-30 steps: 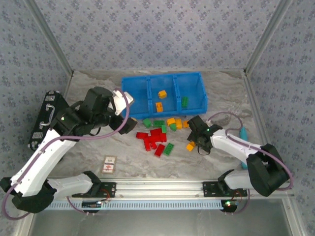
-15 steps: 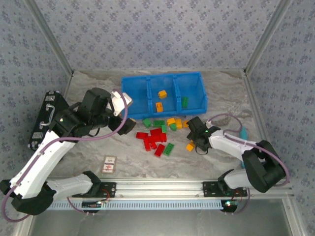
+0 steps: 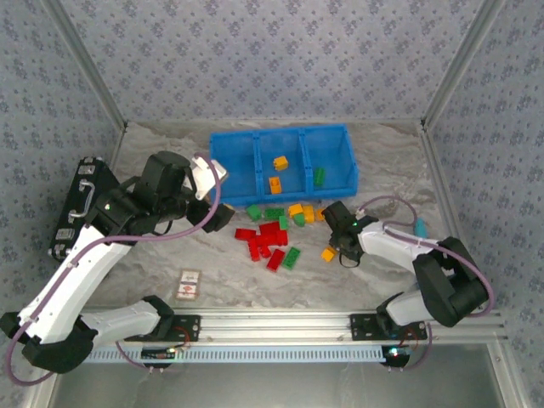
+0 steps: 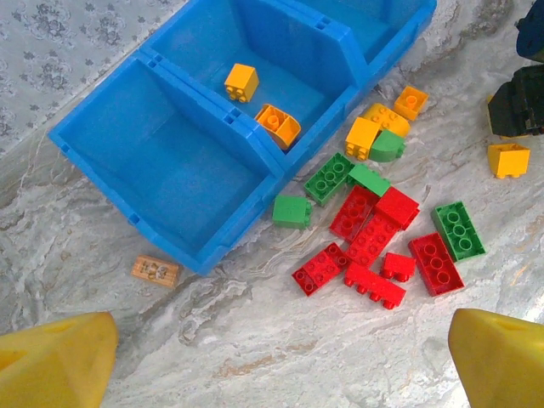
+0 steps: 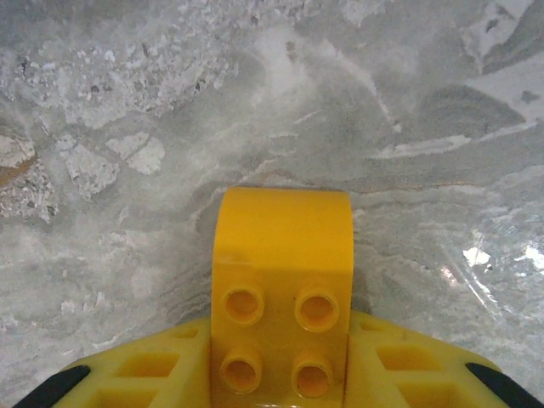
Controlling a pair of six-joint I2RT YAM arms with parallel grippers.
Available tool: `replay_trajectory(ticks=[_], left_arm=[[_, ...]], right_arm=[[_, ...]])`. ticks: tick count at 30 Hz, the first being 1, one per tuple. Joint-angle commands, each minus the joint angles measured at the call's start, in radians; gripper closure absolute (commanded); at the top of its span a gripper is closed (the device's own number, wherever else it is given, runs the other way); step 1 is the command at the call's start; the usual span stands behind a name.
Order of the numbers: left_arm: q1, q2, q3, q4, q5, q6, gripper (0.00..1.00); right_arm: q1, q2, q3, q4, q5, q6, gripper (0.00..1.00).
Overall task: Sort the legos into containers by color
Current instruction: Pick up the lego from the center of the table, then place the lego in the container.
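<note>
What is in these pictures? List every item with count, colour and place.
bin: one, blue, three compartments, back of table
orange bricks: two in middle compartment, three loose by bin front
orange bricks: two more, one gripped, one loose, right of pile
green bricks: five loose in pile, one in right-hand compartment
red bricks: about seven, in pile
tile: one, tan, beside bin
card: one, printed, near edge
case: one, black, far left
left arm: jaws wide open left of pile
right arm: jaws shut on orange brick

What I count on the table
Seven red bricks, six green bricks, seven orange bricks; one blue bin of three compartments; one card, one tan tile, one black case.
</note>
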Motion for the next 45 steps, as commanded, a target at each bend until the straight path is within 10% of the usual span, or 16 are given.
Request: replay_trajectory(ticks=[1, 15, 34, 45], left_arm=[[0.007, -0.018, -0.011, 0.022, 0.022, 0.013, 0.00], [0.053, -0.018, -0.007, 0.037, 0.066, 0.013, 0.00], [0.064, -0.024, -0.030, -0.006, 0.049, -0.025, 0.00], [0.069, -0.008, -0.020, -0.005, 0.054, -0.036, 0.00]], right_arm=[[-0.034, 0.050, 0.000, 0.046, 0.004, -0.068, 0.70], [0.027, 0.128, 0.425, -0.081, -0.076, -0.544, 0.75], [-0.016, 0.623, 1.051, -0.031, -0.253, -0.747, 0.74], [-0.010, 0.582, 1.024, -0.020, -0.280, -0.850, 0.38]])
